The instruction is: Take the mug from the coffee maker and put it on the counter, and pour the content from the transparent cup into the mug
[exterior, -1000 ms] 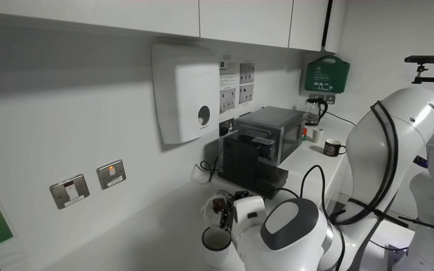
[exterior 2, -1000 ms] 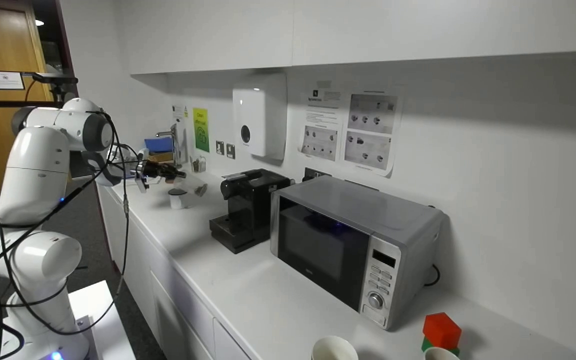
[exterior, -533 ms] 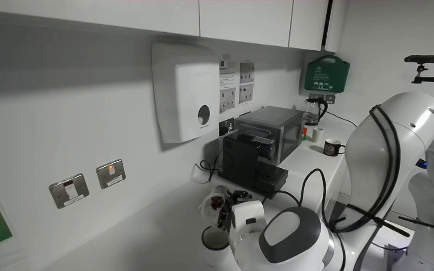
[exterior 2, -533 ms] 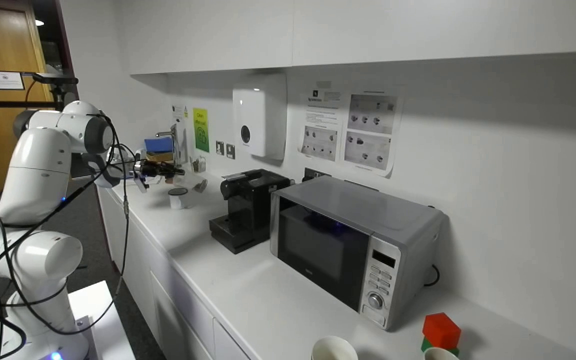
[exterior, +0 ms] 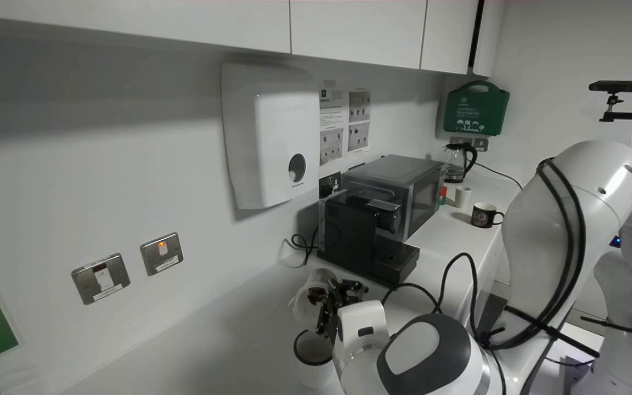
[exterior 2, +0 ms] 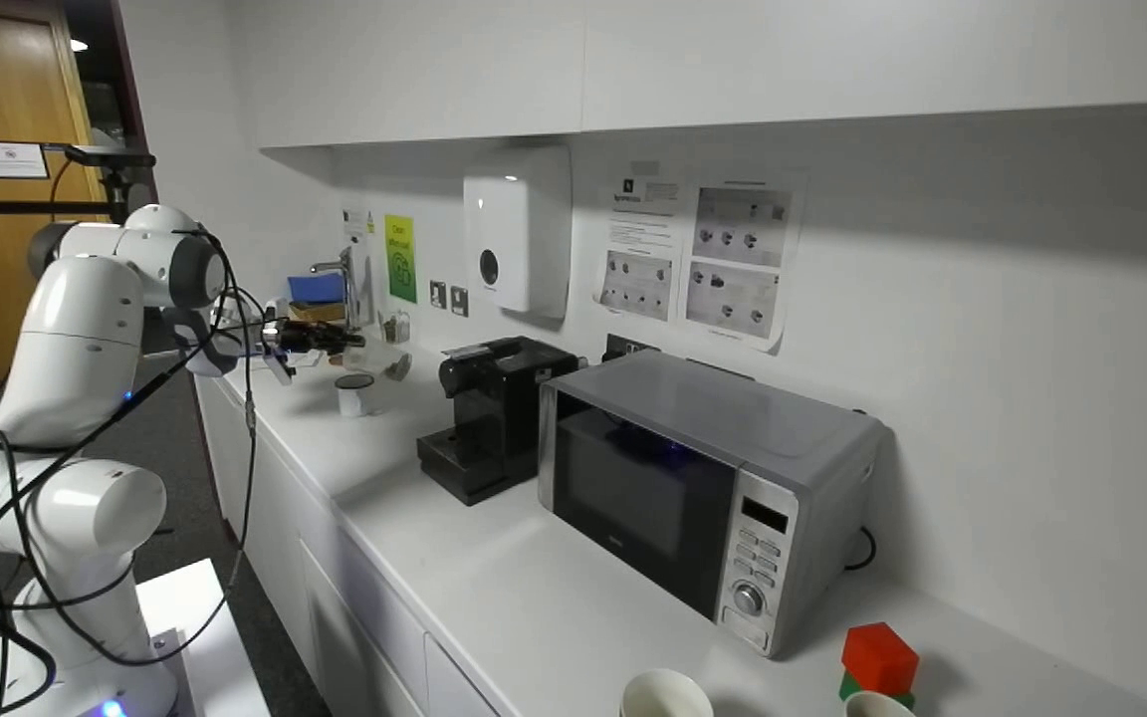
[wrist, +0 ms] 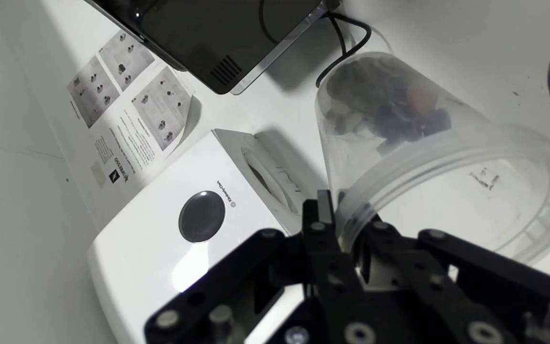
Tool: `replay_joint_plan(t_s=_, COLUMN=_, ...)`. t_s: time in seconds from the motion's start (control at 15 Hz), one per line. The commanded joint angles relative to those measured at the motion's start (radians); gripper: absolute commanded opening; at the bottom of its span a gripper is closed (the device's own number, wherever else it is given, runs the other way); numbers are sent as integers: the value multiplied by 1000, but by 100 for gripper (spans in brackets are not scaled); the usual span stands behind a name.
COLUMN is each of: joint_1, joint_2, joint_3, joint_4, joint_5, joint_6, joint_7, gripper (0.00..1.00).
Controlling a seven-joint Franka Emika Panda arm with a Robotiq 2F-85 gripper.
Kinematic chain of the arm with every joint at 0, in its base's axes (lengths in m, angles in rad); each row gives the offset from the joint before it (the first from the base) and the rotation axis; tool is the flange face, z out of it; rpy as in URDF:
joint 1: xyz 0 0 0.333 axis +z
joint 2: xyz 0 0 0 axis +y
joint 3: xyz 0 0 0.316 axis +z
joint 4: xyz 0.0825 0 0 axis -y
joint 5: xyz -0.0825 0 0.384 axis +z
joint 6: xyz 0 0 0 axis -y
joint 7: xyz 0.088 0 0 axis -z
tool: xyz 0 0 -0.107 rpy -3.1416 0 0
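In the wrist view the gripper [wrist: 344, 217] pinches the rim of the clear cup [wrist: 428, 143], tilted, dark bits [wrist: 382, 102] near its base; I'd guess light, bendy plastic, best held gently by that rim. In both exterior views the mug [exterior: 314, 370] stands upright on the counter [exterior 2: 494, 558], near the cup.

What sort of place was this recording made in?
Probably a workplace kitchenette, though a home kitchen can't be fully ruled out: a microwave and a black coffee maker stand on the long white counter, and a green first aid kit is mounted above it.
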Motion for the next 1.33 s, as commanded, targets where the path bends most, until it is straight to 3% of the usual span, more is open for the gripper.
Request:
replay_joint_plan(t_s=0.0, joint_1=33, joint_2=18, joint_3=-27, joint_4=26, joint_5=-65, joint_6=-77, joint_7=-4, gripper=2)
replay_joint_plan(t_s=1.27, joint_1=50, joint_2=56, joint_3=-45, joint_4=32, joint_5=-172, joint_6=-215, joint_7=19, gripper=2)
